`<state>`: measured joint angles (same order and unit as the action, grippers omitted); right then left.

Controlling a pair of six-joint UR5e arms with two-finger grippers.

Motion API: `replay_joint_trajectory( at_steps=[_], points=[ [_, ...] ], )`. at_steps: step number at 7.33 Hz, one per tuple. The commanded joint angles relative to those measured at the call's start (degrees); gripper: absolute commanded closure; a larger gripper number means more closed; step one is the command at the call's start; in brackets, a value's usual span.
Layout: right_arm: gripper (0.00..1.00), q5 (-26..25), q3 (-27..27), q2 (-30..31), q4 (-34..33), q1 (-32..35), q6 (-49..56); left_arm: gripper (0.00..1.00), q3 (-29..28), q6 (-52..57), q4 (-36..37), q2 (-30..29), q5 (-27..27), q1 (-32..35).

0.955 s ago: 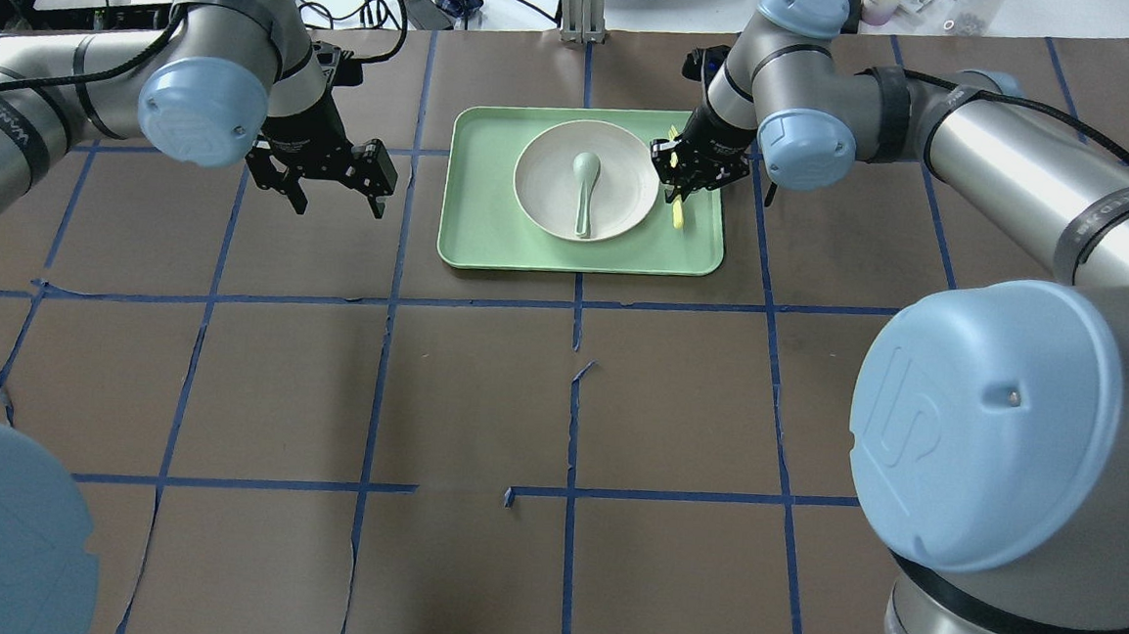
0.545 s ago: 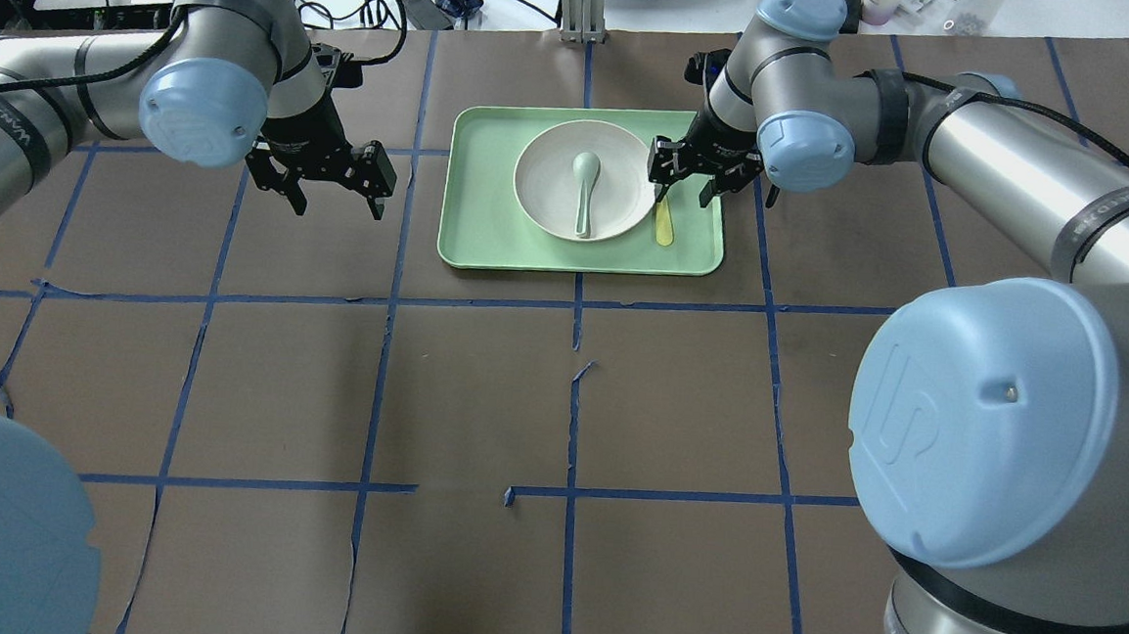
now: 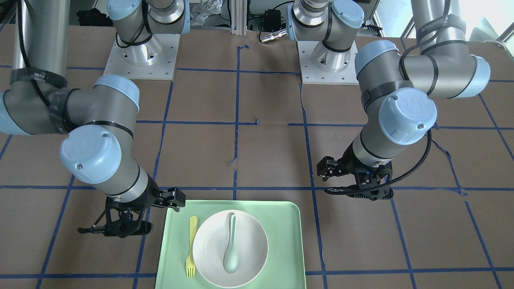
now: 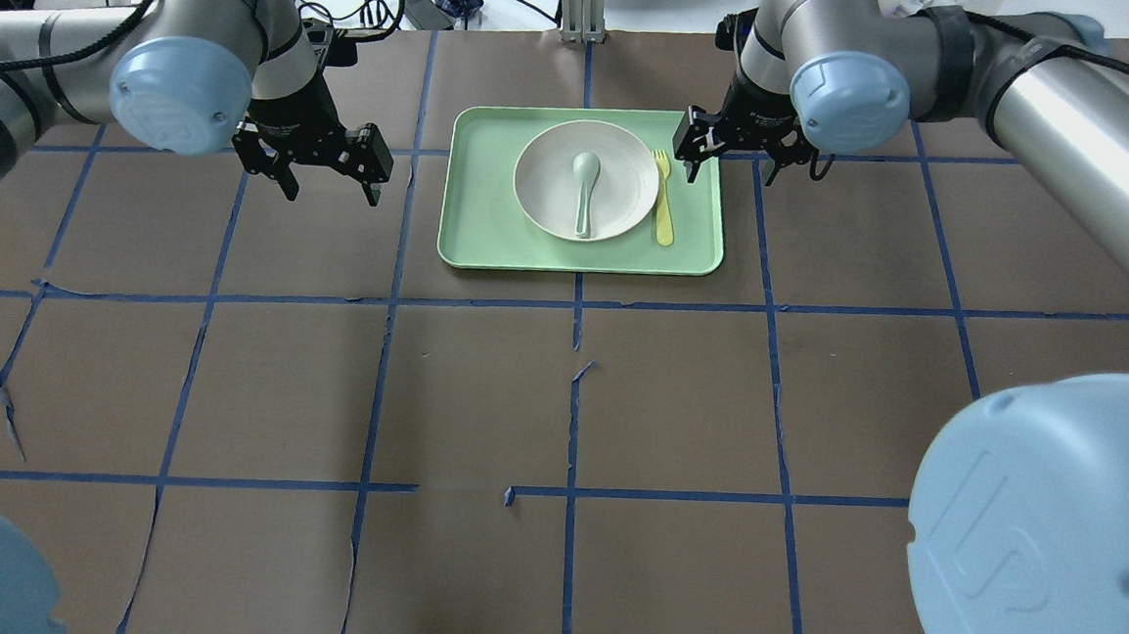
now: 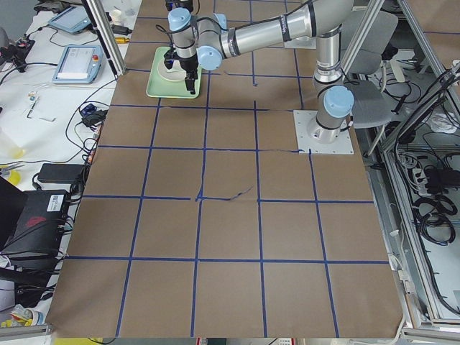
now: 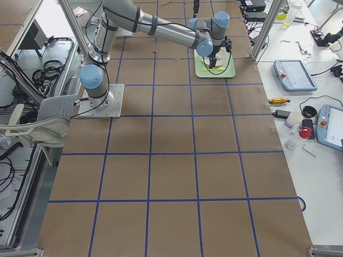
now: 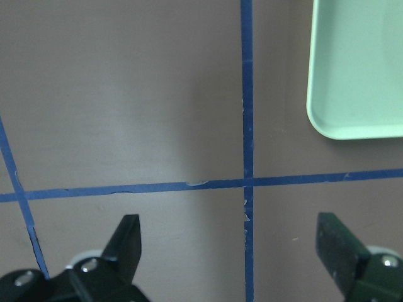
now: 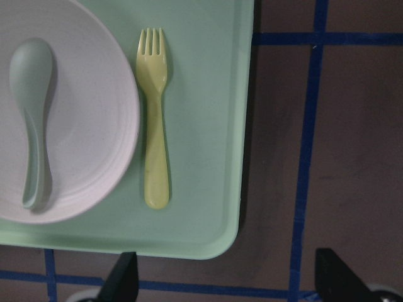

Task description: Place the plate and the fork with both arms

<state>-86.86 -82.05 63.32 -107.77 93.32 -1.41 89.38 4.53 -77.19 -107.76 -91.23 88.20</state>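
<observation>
Fork (image 4: 664, 203) lies flat on green tray (image 4: 471, 243), just right of plate (image 4: 543, 188), tines pointing away from robot. Plate sits mid-tray, spoon (image 4: 584, 186) resting in it. Both look placed to me.

Right gripper (image 4: 731, 165): fingers spread, holding nothing, hovering by tray's right rim. My worry: low retreat clips rim, slides tray, jolts fork against plate.

Left gripper (image 4: 330, 190): spread, empty, over table (image 4: 569, 406) left of tray, apart from it.

I judge lift first, then pull back toward base.

The plate (image 8: 94, 145) looks matt white. The fork (image 8: 155, 132), spoon (image 8: 31, 126) and tray (image 8: 208, 157) look like smooth, matt plastic. Matt brown table top carries blue tape, torn in places. The arms (image 4: 1077, 103) are shiny brushed metal.
</observation>
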Motion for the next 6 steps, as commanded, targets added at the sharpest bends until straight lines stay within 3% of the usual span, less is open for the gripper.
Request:
replay_joint_trajectory(
  at_steps=[1, 2, 6],
  points=[
    [0.00, -2.69, -0.13, 8.44, 7.29, -0.15, -0.09, 0.00, 0.35, -4.84, -4.89, 4.64, -4.27, 0.57],
    [0.00, -2.78, 0.13, 11.70, 14.54, 0.46, -0.87, 0.00, 0.70, -6.36, -5.85, 6.58, -4.31, 2.22],
    [0.00, -1.82, -0.04, 17.53, 20.67, 2.22, -4.73, 0.00, 0.79, -6.64, -14.65, 12.04, -2.57, 1.98]
  ],
)
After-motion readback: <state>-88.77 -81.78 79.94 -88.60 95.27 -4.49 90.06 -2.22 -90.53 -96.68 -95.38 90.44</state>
